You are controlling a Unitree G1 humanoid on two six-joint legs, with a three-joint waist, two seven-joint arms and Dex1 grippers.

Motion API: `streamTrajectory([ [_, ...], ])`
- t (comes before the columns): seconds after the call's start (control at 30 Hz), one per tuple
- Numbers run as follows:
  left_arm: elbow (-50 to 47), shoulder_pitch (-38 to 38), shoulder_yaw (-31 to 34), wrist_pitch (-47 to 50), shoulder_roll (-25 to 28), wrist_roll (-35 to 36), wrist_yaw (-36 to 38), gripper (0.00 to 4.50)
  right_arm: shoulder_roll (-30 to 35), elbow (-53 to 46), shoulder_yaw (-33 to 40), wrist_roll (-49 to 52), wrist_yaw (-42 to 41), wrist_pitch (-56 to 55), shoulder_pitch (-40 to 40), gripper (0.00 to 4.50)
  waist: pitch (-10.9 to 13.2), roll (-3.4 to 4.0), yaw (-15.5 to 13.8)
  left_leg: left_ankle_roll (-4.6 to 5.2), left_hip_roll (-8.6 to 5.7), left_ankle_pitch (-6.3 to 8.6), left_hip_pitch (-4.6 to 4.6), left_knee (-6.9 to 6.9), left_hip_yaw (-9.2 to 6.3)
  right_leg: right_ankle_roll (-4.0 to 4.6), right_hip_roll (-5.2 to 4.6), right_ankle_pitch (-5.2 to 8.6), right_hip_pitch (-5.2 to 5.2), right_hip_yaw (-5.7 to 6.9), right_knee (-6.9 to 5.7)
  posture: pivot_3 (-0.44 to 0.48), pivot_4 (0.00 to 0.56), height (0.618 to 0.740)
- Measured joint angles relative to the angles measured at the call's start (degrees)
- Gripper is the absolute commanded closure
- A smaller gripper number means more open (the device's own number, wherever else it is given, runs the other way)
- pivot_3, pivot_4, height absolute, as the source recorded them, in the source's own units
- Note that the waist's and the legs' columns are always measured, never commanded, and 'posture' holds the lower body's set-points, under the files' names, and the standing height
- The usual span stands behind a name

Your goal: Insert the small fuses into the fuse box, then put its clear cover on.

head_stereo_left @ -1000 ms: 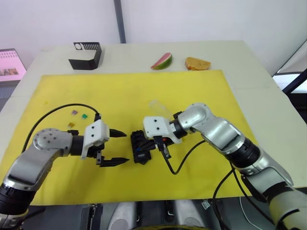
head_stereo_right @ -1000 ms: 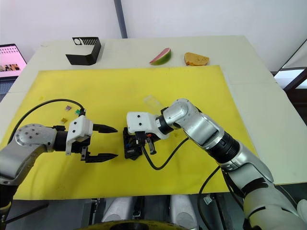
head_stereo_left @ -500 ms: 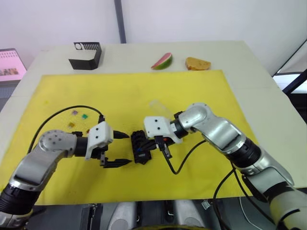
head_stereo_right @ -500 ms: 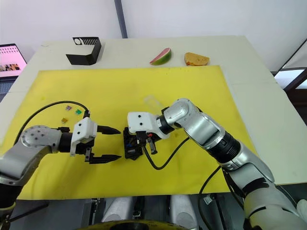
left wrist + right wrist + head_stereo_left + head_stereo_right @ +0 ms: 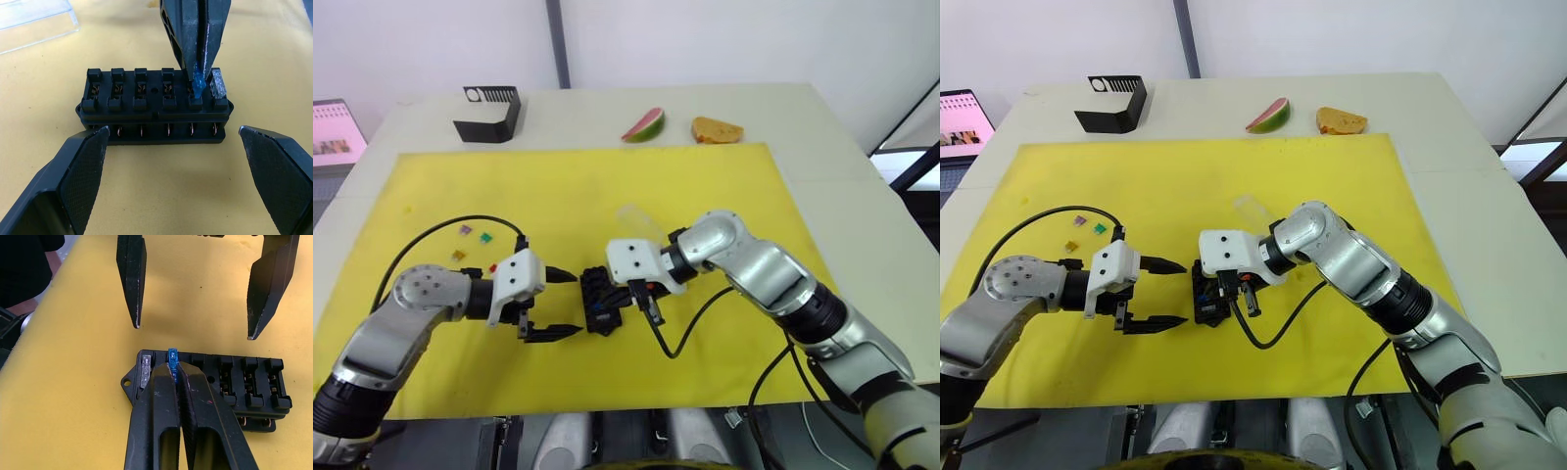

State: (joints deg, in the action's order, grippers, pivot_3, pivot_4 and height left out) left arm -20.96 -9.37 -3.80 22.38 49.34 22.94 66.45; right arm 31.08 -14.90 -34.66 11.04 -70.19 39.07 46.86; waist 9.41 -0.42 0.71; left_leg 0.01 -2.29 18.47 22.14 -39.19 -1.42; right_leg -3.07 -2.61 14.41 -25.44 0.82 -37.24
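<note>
The fuse box point(image 5: 154, 105) sits mid-mat on the tabletop point(image 5: 862, 225) with one grey fuse point(image 5: 218, 88) seated. The right gripper point(image 5: 172, 369) jaws clench a blue fuse point(image 5: 197, 87) over the adjacent slot. Left gripper point(image 5: 563, 304) jaws hang released beside the box. Remaining loose fuses point(image 5: 473, 245) and clear cover point(image 5: 639, 221) await. Wrist views reveal slot occupancy; head views show the spares.

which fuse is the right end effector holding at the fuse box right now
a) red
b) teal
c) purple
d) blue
d: in the left wrist view the right end effector is shut on the blue fuse, pressing it into a slot of the fuse box next to a grey fuse already seated at the end.
</note>
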Motion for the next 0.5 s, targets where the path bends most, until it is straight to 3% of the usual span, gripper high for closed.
streamTrajectory([
  [0.5,0.00,-0.35,-1.35,-0.42,-0.65,-0.48,-0.50,0.04,0.02,0.39,-0.70,-0.74,-0.04,-0.63,-0.10,4.50,0.00,-0.01,-0.01,-0.02,0.00,-0.01,0.00,-0.01,0.00,0.00,0.00,0.00,0.00,0.00,-0.01,0.000,0.150,0.740],
])
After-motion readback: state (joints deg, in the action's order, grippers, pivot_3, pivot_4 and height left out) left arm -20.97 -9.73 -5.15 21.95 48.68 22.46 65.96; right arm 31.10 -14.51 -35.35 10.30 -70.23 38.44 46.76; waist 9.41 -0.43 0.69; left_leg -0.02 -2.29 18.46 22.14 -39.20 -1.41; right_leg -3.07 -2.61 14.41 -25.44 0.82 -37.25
